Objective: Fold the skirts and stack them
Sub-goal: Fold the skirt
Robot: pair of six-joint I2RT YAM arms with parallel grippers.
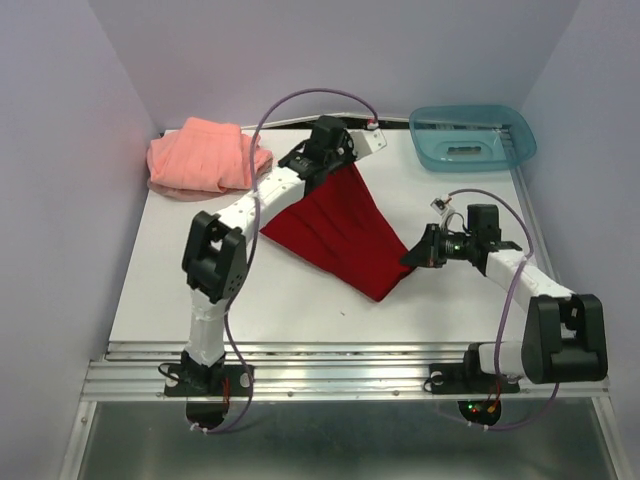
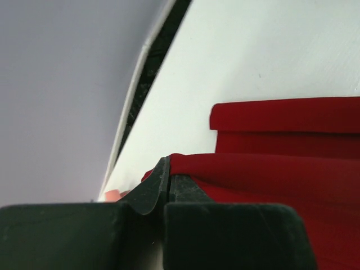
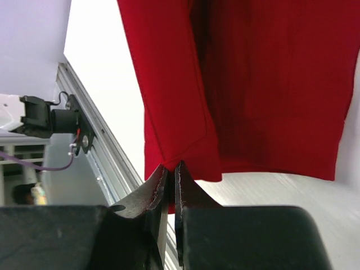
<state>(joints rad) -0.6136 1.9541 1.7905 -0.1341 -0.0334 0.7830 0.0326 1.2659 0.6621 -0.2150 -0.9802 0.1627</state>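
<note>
- The left claw is clenched on one corner of the red skirt, toward the far side of the bench.
- The right claw is pinched shut on the opposite, nearer corner of this skirt.
- The red skirt is stretched between both claws; its middle seems to hang a little above the bench.
- The pink skirt lies rumpled at the far left corner, well apart from the teal tray.

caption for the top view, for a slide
left gripper and right gripper hold the red skirt stretched between them; pink skirt lies far left
</note>
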